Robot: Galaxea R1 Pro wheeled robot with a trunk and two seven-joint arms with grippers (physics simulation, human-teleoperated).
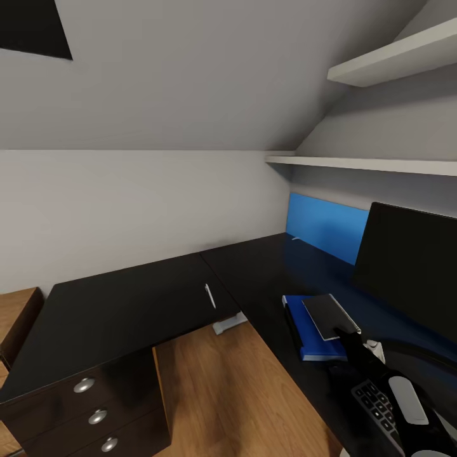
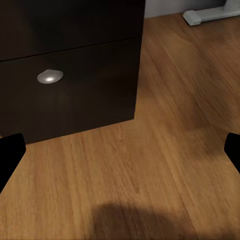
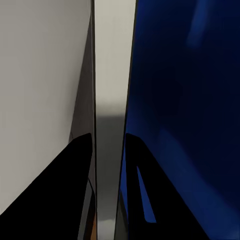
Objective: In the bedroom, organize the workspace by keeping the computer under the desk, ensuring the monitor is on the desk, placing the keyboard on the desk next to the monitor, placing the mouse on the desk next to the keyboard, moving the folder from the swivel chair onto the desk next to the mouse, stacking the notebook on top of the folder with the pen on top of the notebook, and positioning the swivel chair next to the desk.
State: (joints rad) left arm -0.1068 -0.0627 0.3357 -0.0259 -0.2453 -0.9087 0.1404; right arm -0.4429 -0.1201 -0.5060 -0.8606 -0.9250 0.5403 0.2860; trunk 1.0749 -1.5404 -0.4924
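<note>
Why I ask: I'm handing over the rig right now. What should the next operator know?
Left gripper: open, empty, low over the floor by the drawer unit.
Right gripper: shut on the notebook, at its near edge.
Positions: the folder lies on the desk in front of the monitor. The notebook is held over the folder. The keyboard is under the right arm. The pen lies alone on the desk's other wing.
Done: folder placed.
Left: release the notebook onto the folder, move the pen onto it, then check the mouse, chair and computer.

Right arm [image 1: 371, 368]: matte black casing, white oval panel near the wrist. Gripper fingers [image 3: 60, 190]: plain black, tapered.
</note>
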